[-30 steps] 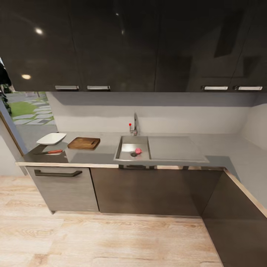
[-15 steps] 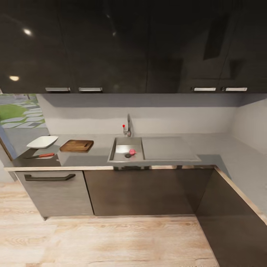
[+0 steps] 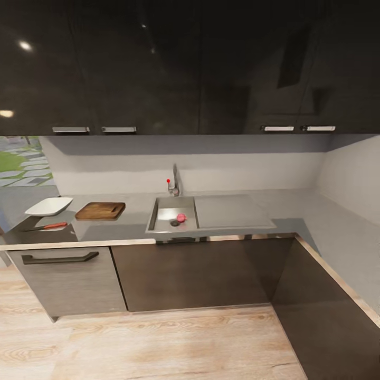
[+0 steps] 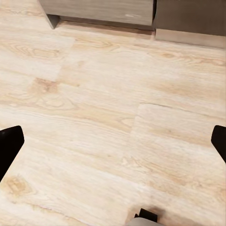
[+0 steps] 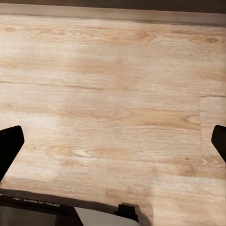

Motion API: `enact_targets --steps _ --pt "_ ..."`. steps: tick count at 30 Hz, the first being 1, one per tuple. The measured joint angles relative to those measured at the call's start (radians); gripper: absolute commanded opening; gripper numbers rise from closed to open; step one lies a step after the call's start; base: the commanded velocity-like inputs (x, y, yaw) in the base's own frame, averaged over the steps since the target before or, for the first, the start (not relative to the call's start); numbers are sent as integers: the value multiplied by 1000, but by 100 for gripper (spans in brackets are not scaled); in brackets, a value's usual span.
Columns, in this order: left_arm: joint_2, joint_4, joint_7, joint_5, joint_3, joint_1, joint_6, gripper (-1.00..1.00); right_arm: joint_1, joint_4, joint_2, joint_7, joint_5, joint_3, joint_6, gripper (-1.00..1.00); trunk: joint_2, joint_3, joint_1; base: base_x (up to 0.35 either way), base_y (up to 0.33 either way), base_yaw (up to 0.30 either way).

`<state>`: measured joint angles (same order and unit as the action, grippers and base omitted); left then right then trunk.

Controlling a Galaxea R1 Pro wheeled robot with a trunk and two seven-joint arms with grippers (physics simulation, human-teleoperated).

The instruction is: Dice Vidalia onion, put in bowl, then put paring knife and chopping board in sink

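At the far left of the head view, the white bowl (image 3: 48, 206) is sitting on the grey table (image 3: 132, 208), with the paring knife (image 3: 46, 226) lying just in front of it, nearer the table's front edge, its red-orange handle pointing toward the sink. Just to the right of the bowl the chopping board (image 3: 100, 211) is lying flat, apart from both. Further right, the sink (image 3: 171, 216) is holding the Vidalia onion (image 3: 181, 217) (a small pinkish ball) right beside the dark round drain (image 3: 174, 223), under the chrome tap (image 3: 174, 182) with its red knob. The drainboard (image 3: 230, 211) is stretching rightward from the basin. Both wrist views are looking down at the light wood floor (image 4: 113, 117): the left gripper (image 4: 113, 141) is showing its jaws wide apart and holding nothing, and the right gripper (image 5: 113, 141) likewise is keeping its jaws spread and unloaded.
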<state>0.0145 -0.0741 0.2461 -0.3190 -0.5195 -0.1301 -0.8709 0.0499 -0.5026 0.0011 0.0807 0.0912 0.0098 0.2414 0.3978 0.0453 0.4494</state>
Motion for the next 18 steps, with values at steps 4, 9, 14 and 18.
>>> enact_targets --steps 4,9,14,18 --pt "0 0 0 0 1 0 2 100 0 5 -1 3 2 2 1 100 0 0 0 0 0 -2" --pt "0 0 0 0 0 0 18 100 0 5 -1 4 2 2 1 100 0 0 0 0 0 0" --pt "0 0 0 0 0 0 25 100 0 6 -1 2 2 2 1 100 0 0 0 0 0 0" --pt "0 1 3 -1 -2 0 26 100 0 7 -1 2 2 1 1 100 0 0 0 0 0 0"
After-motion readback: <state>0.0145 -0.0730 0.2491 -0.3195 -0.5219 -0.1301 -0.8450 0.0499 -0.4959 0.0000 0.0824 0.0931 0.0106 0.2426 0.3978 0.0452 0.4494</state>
